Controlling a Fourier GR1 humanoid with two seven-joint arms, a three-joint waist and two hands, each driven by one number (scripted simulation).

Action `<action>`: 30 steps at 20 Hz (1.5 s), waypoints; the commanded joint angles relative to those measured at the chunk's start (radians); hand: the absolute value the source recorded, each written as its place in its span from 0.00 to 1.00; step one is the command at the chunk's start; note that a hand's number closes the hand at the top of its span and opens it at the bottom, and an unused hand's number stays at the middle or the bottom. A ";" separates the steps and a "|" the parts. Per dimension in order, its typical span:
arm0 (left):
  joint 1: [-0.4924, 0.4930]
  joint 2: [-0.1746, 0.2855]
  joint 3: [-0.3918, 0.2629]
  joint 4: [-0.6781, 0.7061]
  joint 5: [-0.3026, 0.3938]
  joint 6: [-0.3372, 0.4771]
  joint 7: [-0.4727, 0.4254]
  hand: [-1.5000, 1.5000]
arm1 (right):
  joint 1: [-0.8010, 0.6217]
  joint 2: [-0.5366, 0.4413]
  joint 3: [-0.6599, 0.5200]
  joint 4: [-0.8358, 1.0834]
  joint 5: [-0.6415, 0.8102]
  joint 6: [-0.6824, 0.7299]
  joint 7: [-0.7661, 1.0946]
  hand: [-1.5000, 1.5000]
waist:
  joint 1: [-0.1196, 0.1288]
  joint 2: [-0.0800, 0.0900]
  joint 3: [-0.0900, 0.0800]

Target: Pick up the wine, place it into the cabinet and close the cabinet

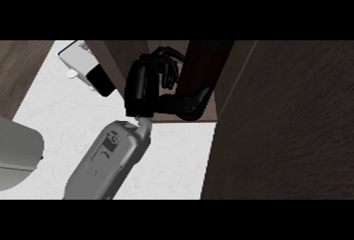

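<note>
Left hand [142, 86] sits just past centre toward 11 o'clock, up against the dark brown wooden cabinet [290, 122] — clenched or grasping, can't tell. Wine is hidden — can't tell where it sits. White box with a black end [86, 65] lies at 10 o'clock on the white marble surface [173, 159].

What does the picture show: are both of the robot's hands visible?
No, only the left hand shows, at the end of its grey forearm, in front of the dark wooden cabinet.
</note>
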 commanded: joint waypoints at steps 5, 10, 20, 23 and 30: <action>-0.083 0.000 -0.003 0.164 -0.075 0.008 -0.108 1.00 | -0.020 -0.023 -0.071 -0.036 -0.132 0.020 0.037 0.00 | -0.001 0.002 0.000; -0.038 0.000 -0.088 0.211 -0.067 0.089 -0.148 1.00 | 0.023 0.008 -0.066 0.005 -0.121 0.038 -0.043 0.00 | 0.004 0.002 0.000; -0.143 0.000 -0.018 0.459 0.044 0.042 -0.325 1.00 | 0.001 0.009 -0.050 -0.070 -0.090 -0.004 0.049 0.00 | -0.010 0.002 -0.001; -0.117 0.000 -0.053 0.481 0.097 0.038 -0.316 1.00 | 0.044 0.005 -0.061 -0.103 -0.114 0.025 0.034 0.00 | -0.009 0.001 0.000; -0.142 0.000 -0.135 0.661 0.165 0.060 -0.455 1.00 | 0.031 0.037 -0.003 -0.001 -0.073 0.040 -0.041 0.00 | -0.015 0.006 -0.001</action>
